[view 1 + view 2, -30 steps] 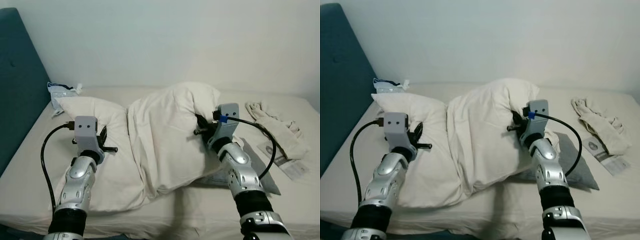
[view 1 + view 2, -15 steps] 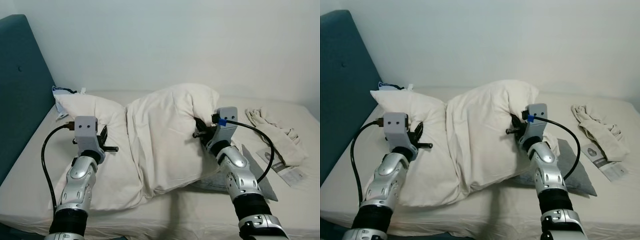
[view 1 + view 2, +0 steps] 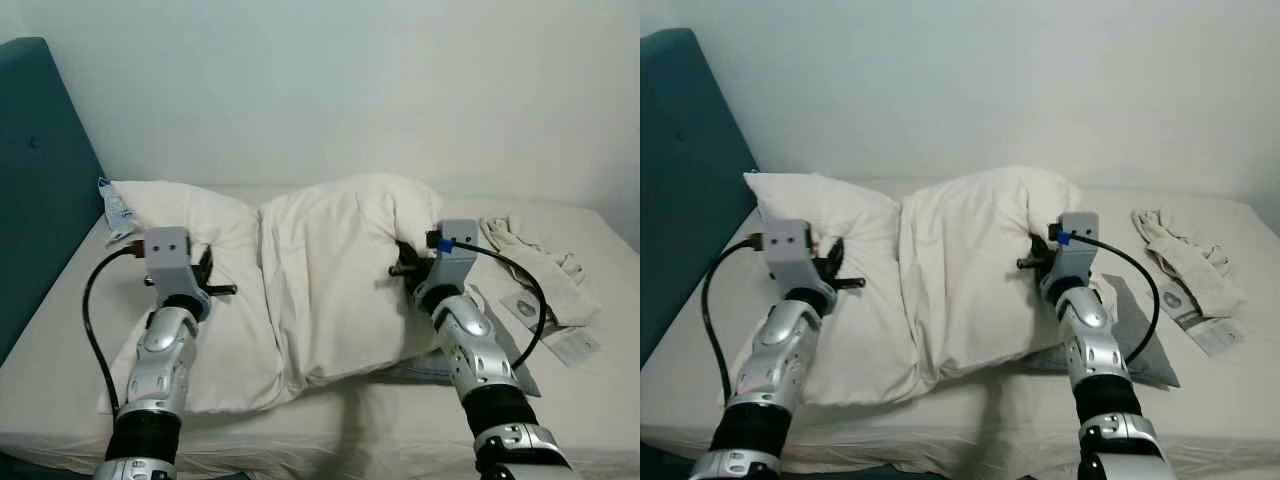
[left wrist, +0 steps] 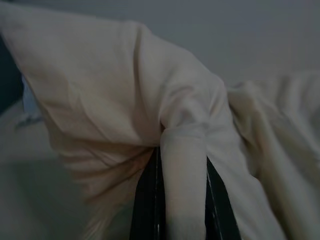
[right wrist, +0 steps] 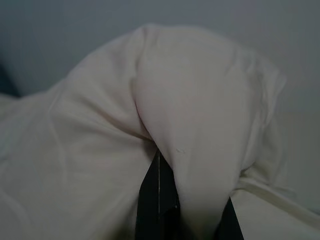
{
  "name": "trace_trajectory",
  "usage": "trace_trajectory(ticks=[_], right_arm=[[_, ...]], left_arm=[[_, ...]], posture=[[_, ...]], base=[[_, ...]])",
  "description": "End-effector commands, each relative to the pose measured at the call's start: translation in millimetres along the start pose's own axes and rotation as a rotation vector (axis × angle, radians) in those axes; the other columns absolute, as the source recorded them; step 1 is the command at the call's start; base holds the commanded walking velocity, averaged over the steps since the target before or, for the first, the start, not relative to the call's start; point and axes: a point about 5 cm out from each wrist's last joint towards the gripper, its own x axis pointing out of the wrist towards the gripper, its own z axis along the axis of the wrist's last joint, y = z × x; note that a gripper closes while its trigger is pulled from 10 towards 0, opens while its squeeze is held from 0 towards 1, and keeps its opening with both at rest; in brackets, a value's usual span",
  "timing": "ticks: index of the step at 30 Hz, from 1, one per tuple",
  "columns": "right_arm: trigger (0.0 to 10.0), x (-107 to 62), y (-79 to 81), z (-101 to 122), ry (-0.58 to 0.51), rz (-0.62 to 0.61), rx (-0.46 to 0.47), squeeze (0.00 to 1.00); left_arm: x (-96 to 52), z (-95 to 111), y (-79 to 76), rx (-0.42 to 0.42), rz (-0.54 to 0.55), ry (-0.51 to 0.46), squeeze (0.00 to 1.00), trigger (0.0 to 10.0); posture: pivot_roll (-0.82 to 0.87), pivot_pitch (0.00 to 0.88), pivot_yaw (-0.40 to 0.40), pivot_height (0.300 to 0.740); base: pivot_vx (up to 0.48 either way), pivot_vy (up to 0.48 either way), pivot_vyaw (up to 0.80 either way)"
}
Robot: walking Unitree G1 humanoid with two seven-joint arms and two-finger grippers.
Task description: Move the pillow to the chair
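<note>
1. Jaws: left gripper clenched on a fold of the large cream fabric pillow; right gripper likewise clenched on a bulge of it.
2. Count: 2 grippers, 1 pillow, 1 bed with beige sheet, 1 teal padded headboard, 1 crumpled cream cloth, 1 grey flat pad.
3. Position: pillow spans between both grippers, on the bed against the white wall.
4. Appearance: soft, creased, folded down its middle, 2 lobes.
</note>
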Motion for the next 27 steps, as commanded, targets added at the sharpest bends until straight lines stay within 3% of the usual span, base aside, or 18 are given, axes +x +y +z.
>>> trace_trajectory(ticks=[1,2,3,4,6,10,15,16,17,19,20,27], right_arm=[[10.0,17.7,-2.5,51,-0.209,-0.014,-0.013,0.0],[10.0,22.9,-5.6,65,-0.249,-0.022,-0.005,0.0],[10.0,22.9,-5.6,65,-0.249,-0.022,-0.005,0.0],[10.0,29.7,-10.5,87,-0.31,-0.035,0.001,0.0],[10.0,34.2,-14.8,105,-0.355,-0.045,0.007,0.0],[10.0,37.9,-20.4,117,-0.376,-0.051,0.014,0.0],[10.0,36.2,-17.2,92,-0.284,-0.017,0.016,0.0],[10.0,34.1,-15.7,83,-0.26,-0.011,0.016,0.0],[10.0,29.0,-12.0,63,-0.205,-0.002,0.021,0.0],[10.0,25.5,-9.3,52,-0.177,0.007,0.023,0.0],[10.0,17.5,-2.2,32,-0.133,0.029,0.03,0.0],[10.0,0.8,7.0,3,-0.079,0.038,0.066,0.0]], left_arm=[[15.7,37,1.1,0.013,-0.001,-0.142,0.0,10.0],[20.6,47,3.2,0.03,0.005,-0.171,0.0,10.0],[20.6,47,3.2,0.03,0.005,-0.171,0.0,10.0],[27.8,63,6.1,0.056,0.013,-0.217,0.0,10.0],[33.5,77,8.5,0.083,0.021,-0.259,0.0,10.0],[40.2,92,11.9,0.093,0.035,-0.294,0.0,10.0],[38.0,83,8.7,0.095,0.004,-0.257,0.0,10.0],[36.0,74,7.9,0.102,-0.001,-0.219,0.0,10.0],[31.1,52,8.1,0.139,0.005,-0.12,0.0,10.0],[27.4,39,9.0,0.167,0.012,-0.075,0.0,10.0],[19.4,20,10.3,0.181,0.021,-0.018,0.0,10.0],[5.3,-3,8.2,0.193,0.011,0.047,0.0,10.0]], posture=[[-0.01,0.003,-0.029,0.74],[-0.01,0.002,-0.029,0.74],[-0.01,0.002,-0.029,0.74],[-0.01,0.0,-0.028,0.74],[-0.01,0.0,-0.031,0.74],[-0.01,0.0,-0.032,0.74],[-0.01,0.0,-0.033,0.74],[0.0,0.0,-0.032,0.74],[0.0,0.0,-0.031,0.74],[0.0,0.0,-0.031,0.74],[0.0,0.002,-0.029,0.74],[0.01,0.013,-0.031,0.74]], base=[[0.0,0.0,0.0],[0.0,0.0,0.0],[0.0,0.0,0.0],[0.0,0.0,0.0],[0.0,0.0,0.0],[0.0,0.0,0.0],[0.0,0.0,0.0],[0.0,0.0,0.0],[0.0,0.0,0.0],[0.0,0.0,0.0],[0.0,0.0,0.0],[0.0,0.0,0.0]])
